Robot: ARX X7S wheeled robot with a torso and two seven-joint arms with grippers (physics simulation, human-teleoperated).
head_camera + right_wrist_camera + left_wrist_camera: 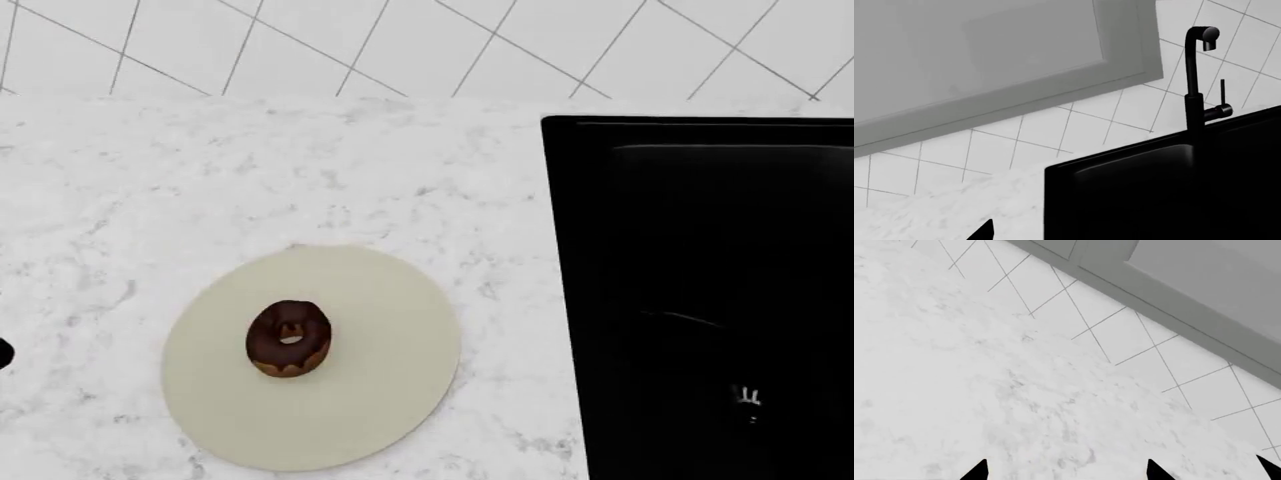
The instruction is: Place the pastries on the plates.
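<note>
table: white marble top, fills most of head view, runs up to the tiled wall at 12 o'clock
tiled wall: white square tiles, dark grout lines set diagonal, strip along the far edge of the table
sink: black basin, sunk in the table at 3 o'clock of the head view, runs off the right and bottom edges; also in right wrist view
cabinet: grey panelled door above the tiles, seen in right wrist view; grey cabinet front in left wrist view too
cream plate: flat, round, off-white, lies on the table at 7 o'clock of the head view, just beside the sink's left edge, not touching it
faucet: black, tall thin neck with bent spout, side lever, stands at the back rim of the sink
donut: chocolate glaze, tan underside showing at the lower rim, lies flat on the cream plate, a bit toward 9 o'clock of the plate's centre
left tool: only black fingertips poke in at the frame edge over bare marble, fingers spread apart, nothing between them
right tool: only one black tip shows over the marble near the sink, cannot tell if open or closed
second plate, muffin: not seen in any view
</note>
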